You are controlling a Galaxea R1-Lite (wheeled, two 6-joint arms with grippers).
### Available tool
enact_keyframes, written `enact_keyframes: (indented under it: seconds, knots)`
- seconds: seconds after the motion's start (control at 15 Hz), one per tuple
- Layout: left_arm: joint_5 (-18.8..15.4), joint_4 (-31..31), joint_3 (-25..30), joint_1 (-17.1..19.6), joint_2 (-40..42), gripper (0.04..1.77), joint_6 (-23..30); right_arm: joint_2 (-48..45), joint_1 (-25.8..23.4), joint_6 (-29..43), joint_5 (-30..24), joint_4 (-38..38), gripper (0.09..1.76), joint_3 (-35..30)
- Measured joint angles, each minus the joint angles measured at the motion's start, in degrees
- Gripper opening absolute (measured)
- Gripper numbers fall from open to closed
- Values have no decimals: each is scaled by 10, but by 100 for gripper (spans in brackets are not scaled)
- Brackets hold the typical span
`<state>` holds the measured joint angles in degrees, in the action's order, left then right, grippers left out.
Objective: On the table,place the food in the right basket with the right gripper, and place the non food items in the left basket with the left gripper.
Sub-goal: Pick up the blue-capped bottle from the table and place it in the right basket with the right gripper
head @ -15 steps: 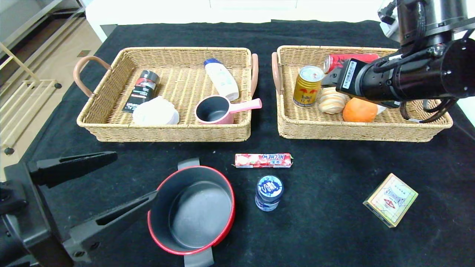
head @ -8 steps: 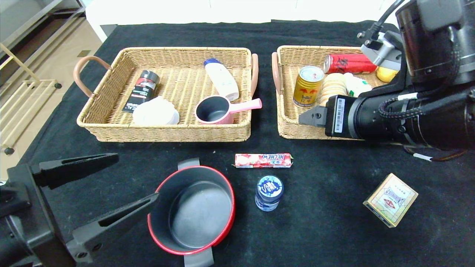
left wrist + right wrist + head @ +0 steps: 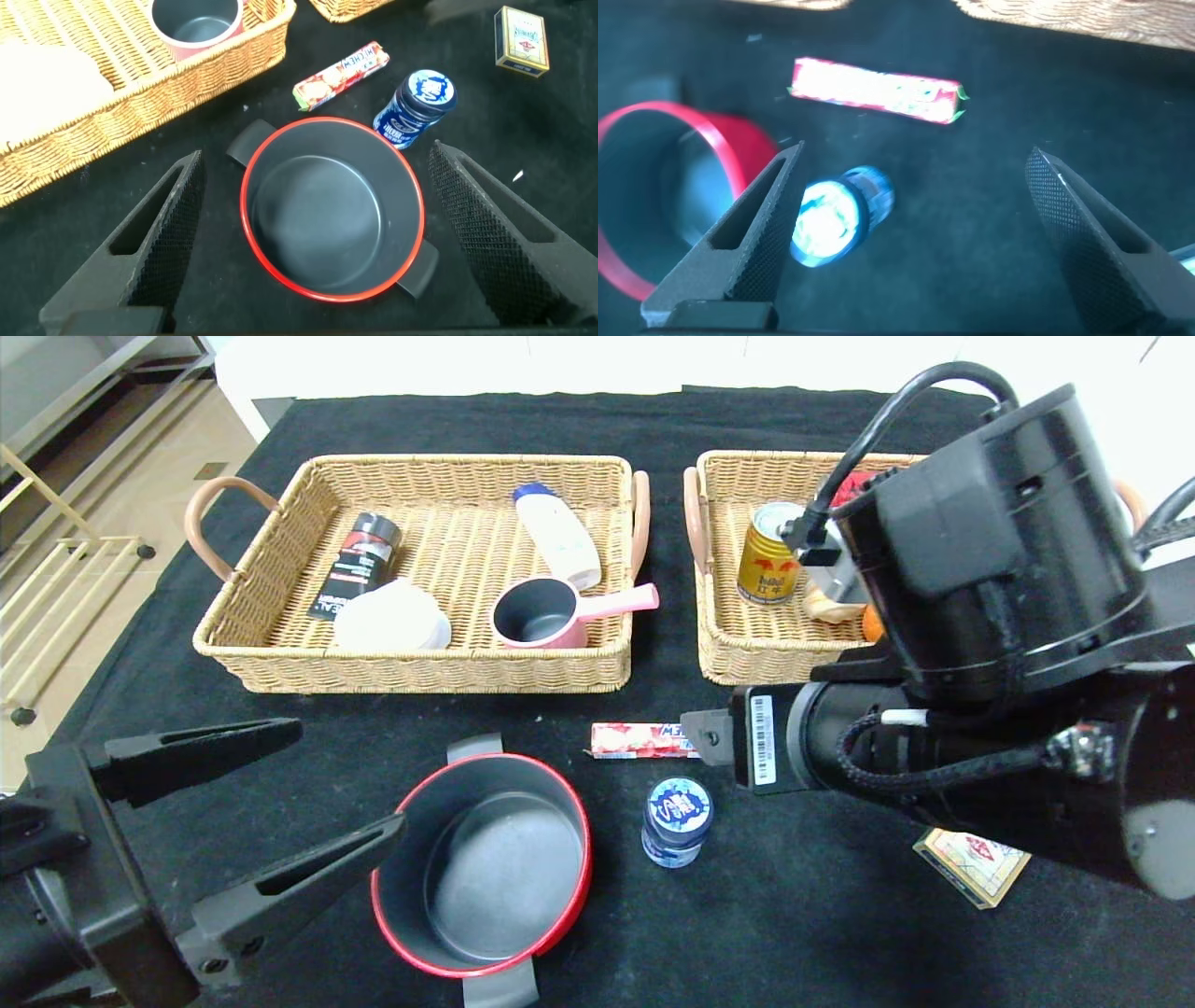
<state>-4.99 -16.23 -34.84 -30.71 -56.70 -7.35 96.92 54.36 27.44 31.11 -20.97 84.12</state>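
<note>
The red pot [image 3: 495, 877] stands on the black table near the front, directly below my open left gripper [image 3: 315, 154], one finger to each side of it. My right gripper [image 3: 915, 151] is open and empty, hovering low over the blue-lidded jar [image 3: 836, 219] and just short of the Hi-Chew stick [image 3: 875, 91]. In the head view the right arm [image 3: 934, 747] covers one end of the Hi-Chew stick [image 3: 635, 740] and part of the beige card box [image 3: 976, 863]. The gold can [image 3: 770, 560] and the biscuits [image 3: 826, 607] lie in the right basket [image 3: 747, 663].
The left basket [image 3: 420, 672] holds a black bottle [image 3: 355, 565], a white bottle [image 3: 558, 534], a white bowl [image 3: 390, 616] and the pink saucepan [image 3: 546, 611]. The jar [image 3: 677, 817] stands close beside the pot. The table's left edge drops to the floor.
My right arm has swung out of the right basket toward the front and come down over the Hi-Chew stick and jar. The left gripper has not moved.
</note>
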Motion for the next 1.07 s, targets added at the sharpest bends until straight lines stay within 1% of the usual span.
enact_keyframes:
  seconds: [0.13,0.33,0.4,0.6,0.87,1.07]
  knots:
    - [10,0,-1,0,-1,172,-1,14,20,1,3,0,169,1]
    - [12,0,-1,0,-1,172,-1,34,53,1,7,-2,170,3]
    - [12,0,-1,0,-1,172,-2,42,57,1,7,-2,170,3]
    - [11,0,-1,0,0,172,-3,64,61,2,9,-2,170,6]
    - [11,0,-1,0,1,172,-3,85,61,2,25,-1,170,8]
    - [10,0,0,0,1,172,-3,98,52,3,28,0,170,9]
